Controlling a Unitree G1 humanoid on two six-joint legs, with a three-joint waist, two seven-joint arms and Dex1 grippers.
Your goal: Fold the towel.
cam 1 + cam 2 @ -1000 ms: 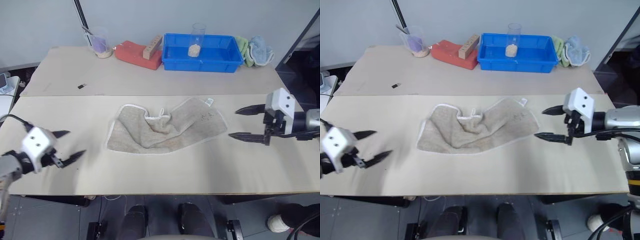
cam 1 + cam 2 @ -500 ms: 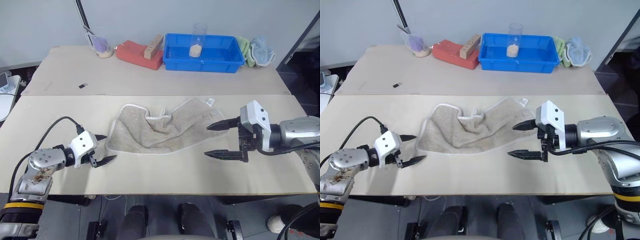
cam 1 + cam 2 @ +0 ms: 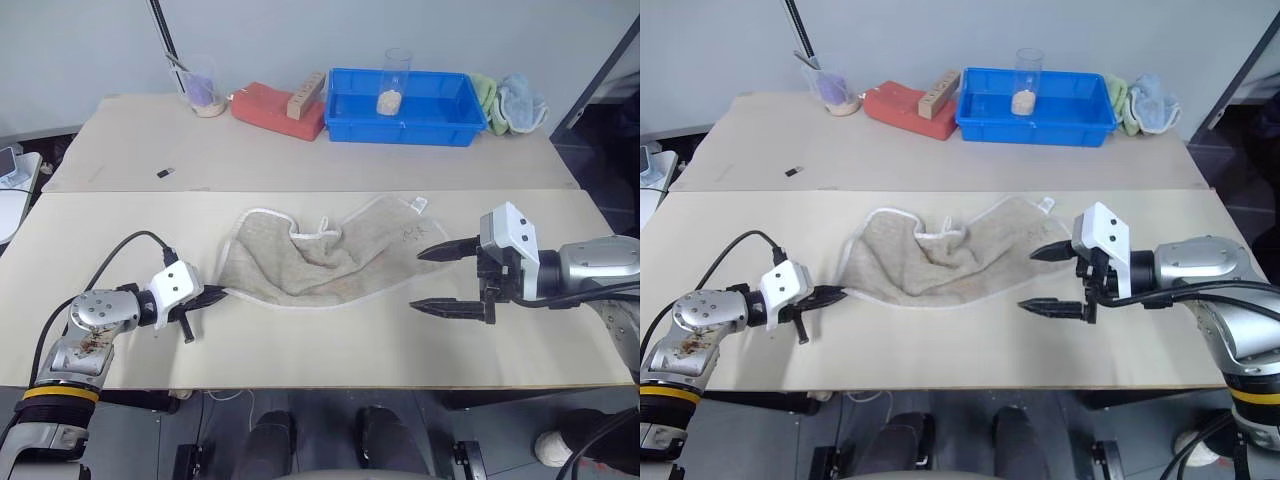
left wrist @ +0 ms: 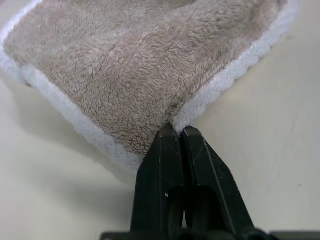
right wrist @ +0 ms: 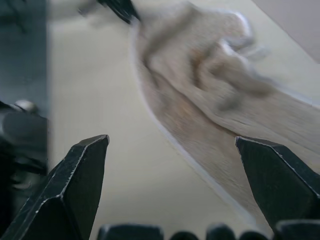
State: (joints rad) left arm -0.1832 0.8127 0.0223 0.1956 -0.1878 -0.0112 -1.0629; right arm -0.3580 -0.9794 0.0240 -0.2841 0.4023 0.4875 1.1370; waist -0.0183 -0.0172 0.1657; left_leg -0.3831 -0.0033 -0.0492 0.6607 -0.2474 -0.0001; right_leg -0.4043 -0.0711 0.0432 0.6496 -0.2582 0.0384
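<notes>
The beige-grey towel (image 3: 320, 258) with white edging lies crumpled in the middle of the table, its small white loop (image 3: 419, 203) at the middle of the far edge. My left gripper (image 3: 214, 294) is shut on the towel's white edge at the near left corner; the left wrist view shows its black fingers (image 4: 170, 145) pressed together on the edging of the towel (image 4: 145, 60). My right gripper (image 3: 420, 280) stands open just off the towel's right end, above the table, with nothing between its fingers (image 5: 85, 165). The right wrist view looks along the towel (image 5: 210, 90).
At the back stand a blue tray (image 3: 440, 128) with a glass cup (image 3: 396, 78), a red block (image 3: 272, 108), a wooden block (image 3: 305, 93), a plastic cup (image 3: 200, 85), and green (image 3: 485, 92) and light-blue cloths (image 3: 522, 100). A small dark item (image 3: 164, 173) lies back left.
My left gripper came in from the far left to the towel's near left corner and shut on its edge. My right gripper moved left toward the towel's right end and stayed open.
</notes>
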